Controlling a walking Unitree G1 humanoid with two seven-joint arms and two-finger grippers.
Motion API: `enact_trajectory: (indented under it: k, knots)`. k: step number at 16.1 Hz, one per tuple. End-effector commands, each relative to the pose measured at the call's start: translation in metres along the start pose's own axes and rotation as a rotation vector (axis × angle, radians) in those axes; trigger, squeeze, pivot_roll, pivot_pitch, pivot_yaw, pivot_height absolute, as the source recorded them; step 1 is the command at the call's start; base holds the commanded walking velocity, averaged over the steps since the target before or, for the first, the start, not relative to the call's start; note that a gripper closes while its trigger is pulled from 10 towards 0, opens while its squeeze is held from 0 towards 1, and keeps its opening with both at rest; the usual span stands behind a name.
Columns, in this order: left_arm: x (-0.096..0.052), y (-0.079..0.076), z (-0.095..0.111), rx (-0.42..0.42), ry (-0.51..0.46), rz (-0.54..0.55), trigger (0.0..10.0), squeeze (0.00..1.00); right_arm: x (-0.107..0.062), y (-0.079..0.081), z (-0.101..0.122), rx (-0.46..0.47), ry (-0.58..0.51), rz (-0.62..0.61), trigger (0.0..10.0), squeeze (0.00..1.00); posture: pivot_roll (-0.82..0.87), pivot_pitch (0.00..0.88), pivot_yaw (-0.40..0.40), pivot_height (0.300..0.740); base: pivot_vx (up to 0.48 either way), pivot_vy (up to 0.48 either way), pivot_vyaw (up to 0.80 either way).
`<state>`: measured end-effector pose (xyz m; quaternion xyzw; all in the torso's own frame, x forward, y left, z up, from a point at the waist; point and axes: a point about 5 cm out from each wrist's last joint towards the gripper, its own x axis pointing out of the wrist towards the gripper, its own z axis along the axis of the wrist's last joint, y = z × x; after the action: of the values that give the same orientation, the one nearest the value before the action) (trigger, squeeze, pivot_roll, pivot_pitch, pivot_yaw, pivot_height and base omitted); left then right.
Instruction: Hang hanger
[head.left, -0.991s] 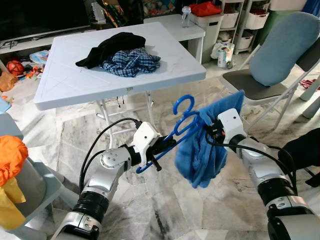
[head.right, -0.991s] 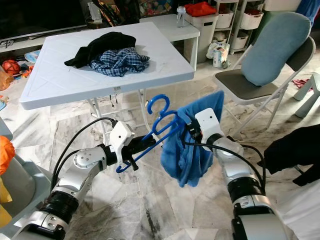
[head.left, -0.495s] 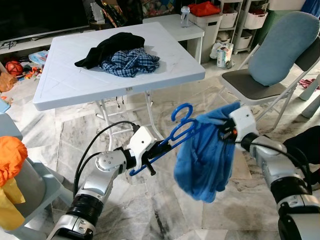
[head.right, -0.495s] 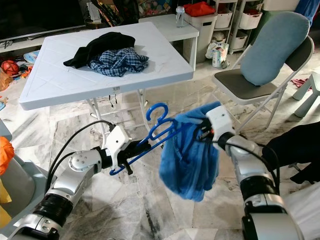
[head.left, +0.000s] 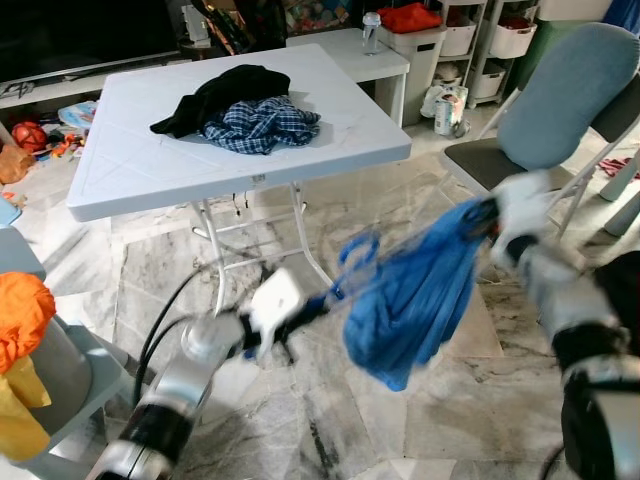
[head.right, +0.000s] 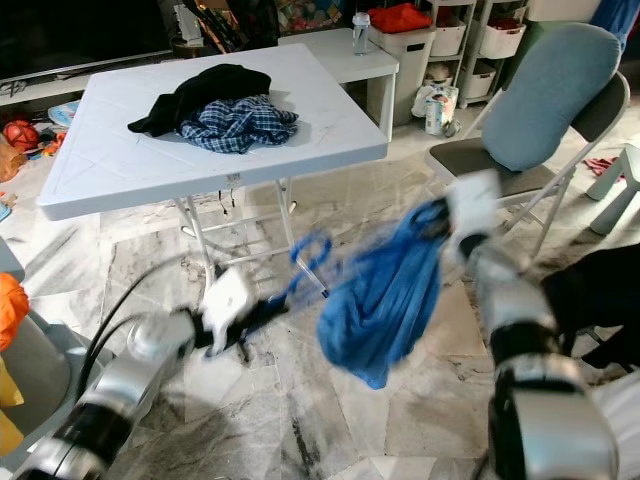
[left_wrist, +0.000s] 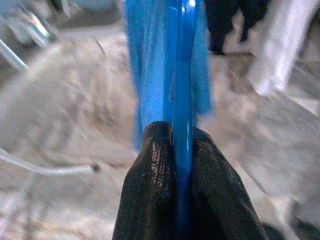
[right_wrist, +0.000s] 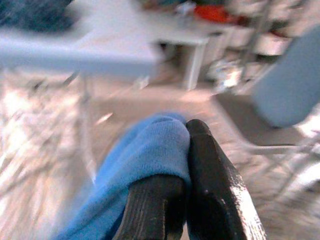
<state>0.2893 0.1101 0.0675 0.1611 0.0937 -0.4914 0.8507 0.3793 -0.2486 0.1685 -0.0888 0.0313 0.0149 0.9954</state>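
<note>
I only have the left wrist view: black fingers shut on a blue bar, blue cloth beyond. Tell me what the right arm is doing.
Observer: The right gripper is shut on a fold of the blue garment, holding it up in front of the folding chair.
Operator: Confirm that the bar I hold is the hanger.
Observer: Yes. The left gripper grips the blue hanger at its lower end; its hook points up towards the white table.
Operator: Report what is on that table.
Observer: A black garment and a plaid shirt, heaped together.
Operator: Say how sharp the head views are.
Observer: Both arms are motion-blurred there, so where the garment meets the hanger cannot be told.
</note>
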Motion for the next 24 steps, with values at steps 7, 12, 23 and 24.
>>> enact_trajectory:
  k: [7,12,23,24]
  knots:
    - [-0.016,-0.014,0.006,-0.028,-0.034,-0.083,1.8,0.0,0.006,0.004,-0.002,0.047,0.038,-0.115,0.0,0.0,-0.16,0.0,0.023,0.74,0.0,0.0,0.0]
    - [-0.044,0.001,0.008,-0.235,-0.16,0.17,0.0,0.0,-0.008,-0.014,-0.033,0.03,0.129,-0.224,0.0,0.0,-0.14,0.0,0.015,0.74,0.0,0.0,0.0]
    - [-0.041,0.012,0.019,-0.471,-0.241,0.875,10.0,0.0,-0.04,0.033,-0.034,0.161,-0.123,0.178,10.0,0.0,-0.13,0.0,0.039,0.74,0.0,0.0,0.0]
    - [-0.044,0.014,0.02,-0.454,-0.243,0.911,10.0,0.0,-0.046,0.036,-0.031,0.177,-0.158,0.195,10.0,0.0,-0.13,0.0,0.042,0.74,0.0,0.0,0.0]
